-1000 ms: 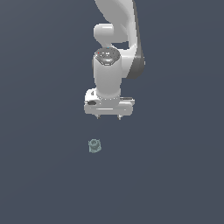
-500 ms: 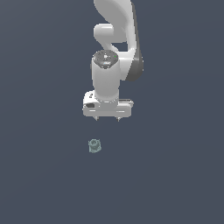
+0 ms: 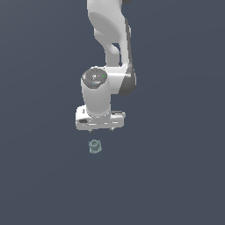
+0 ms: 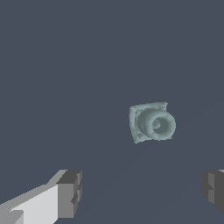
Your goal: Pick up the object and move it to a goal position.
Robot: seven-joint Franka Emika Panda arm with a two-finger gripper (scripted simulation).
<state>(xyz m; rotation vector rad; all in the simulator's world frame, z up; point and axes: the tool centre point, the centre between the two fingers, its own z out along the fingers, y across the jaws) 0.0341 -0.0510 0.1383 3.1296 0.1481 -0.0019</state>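
Exterior view shows your main risk: the object (image 3: 95, 146) sits on the floor just below the gripper (image 3: 100, 130), toward that view's left of the hand's centre, so you aren't lined up yet. Drop straight down from here and one finger prob lands on the lumpy body or its flared rim instead of beside it, knocking it sideways or pinning it. The shape won't help either; a rounded body w/ a bumpy rim could squirt out if you close on the wrong spot. Re-centre before descending, I'd say.

Wrist view backs this up: the object (image 4: 152, 123) lies ahead of the fingers (image 4: 70, 194), not between them, and nearer one finger than the other.

Gripper itself: jaws spread wide, gap much wider than the object, so clearance is fine. It's holding nothing and touching nothing, hanging in the air above the floor.
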